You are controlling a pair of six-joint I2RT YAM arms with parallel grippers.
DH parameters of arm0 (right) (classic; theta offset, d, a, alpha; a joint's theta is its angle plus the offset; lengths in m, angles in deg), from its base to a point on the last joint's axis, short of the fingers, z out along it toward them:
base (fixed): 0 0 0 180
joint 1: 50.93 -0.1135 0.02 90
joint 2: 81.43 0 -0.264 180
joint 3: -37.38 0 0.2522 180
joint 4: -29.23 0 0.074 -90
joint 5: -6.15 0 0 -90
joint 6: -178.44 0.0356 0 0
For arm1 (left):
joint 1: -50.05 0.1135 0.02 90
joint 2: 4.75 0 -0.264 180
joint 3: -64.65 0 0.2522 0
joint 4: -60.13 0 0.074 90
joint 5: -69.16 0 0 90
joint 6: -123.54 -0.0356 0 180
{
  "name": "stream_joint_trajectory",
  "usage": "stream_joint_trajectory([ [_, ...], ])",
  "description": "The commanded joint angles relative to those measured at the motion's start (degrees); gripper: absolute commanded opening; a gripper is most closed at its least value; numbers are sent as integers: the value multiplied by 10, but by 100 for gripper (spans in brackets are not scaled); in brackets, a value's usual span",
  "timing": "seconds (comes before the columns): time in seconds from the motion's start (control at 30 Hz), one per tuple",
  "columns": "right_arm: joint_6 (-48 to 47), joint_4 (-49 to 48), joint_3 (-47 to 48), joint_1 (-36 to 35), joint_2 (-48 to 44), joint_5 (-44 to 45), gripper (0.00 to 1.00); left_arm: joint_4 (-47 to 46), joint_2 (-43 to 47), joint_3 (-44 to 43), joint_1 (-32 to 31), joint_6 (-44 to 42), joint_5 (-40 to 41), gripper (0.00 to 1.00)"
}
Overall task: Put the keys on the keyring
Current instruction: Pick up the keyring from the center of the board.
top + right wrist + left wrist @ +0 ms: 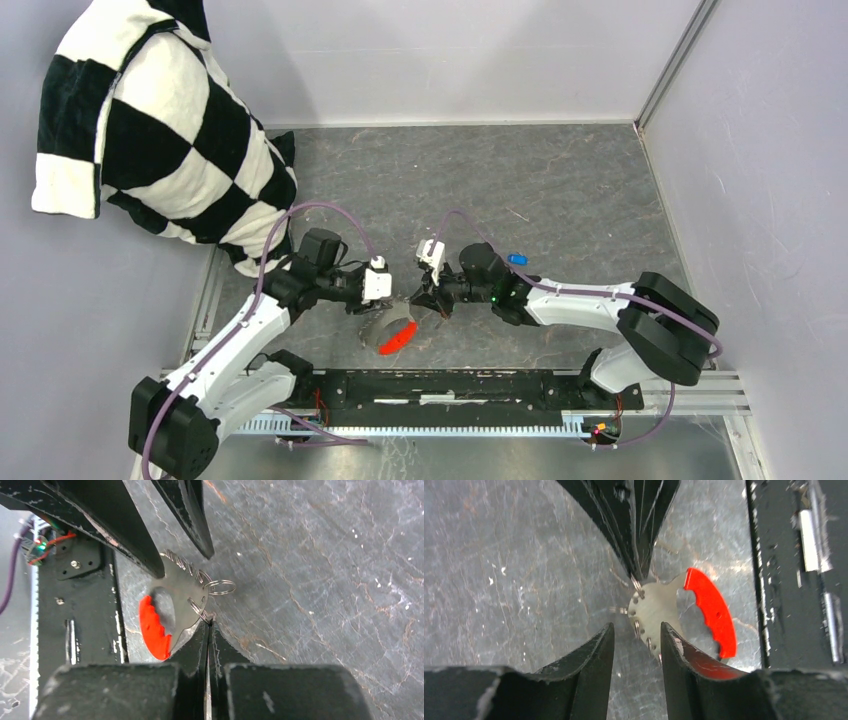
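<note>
Keyring [185,587]: a flat grey metal plate with a red tag [150,627] along one edge and small wire rings along the other. It sits between the two grippers, near the front edge of the table [560,190], just ahead of the arm bases. Whether it rests on the surface or hangs clear cannot be told.

Right gripper [209,624]: jaws clenched with no gap between them, tips pinching a wire ring [200,611] at the plate's edge. The grip is on that ring, not on the plate. A second ring [221,586] stands free just beside it.

Left gripper [636,626]: jaws parted, set either side of the plate's opposite end. In the right wrist view one finger [142,550] meets the plate's corner; the other stands off it, so nothing is clamped.

Blue key [517,258]: lying on the table beside the right arm's wrist, well apart from the keyring — not on any ring.
</note>
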State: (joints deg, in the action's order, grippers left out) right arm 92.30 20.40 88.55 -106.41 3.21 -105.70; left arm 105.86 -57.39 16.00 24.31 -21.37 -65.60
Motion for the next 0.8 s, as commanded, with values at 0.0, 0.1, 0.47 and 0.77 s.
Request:
stream_joint_trajectory([
  [0.0,26,-59,-2,1,-32,-28,0,-2,6,-38,0,38,-98,47],
  [0.1,29,-55,7,0,-32,-36,0,-3,11,-38,-1,32,-97,48],
  [0.47,30,-37,37,-13,-28,-30,0,-1,-14,-39,-7,36,-78,46],
  [0.77,26,-19,52,-27,-22,-23,0,-10,-31,-49,-17,41,-62,32],
])
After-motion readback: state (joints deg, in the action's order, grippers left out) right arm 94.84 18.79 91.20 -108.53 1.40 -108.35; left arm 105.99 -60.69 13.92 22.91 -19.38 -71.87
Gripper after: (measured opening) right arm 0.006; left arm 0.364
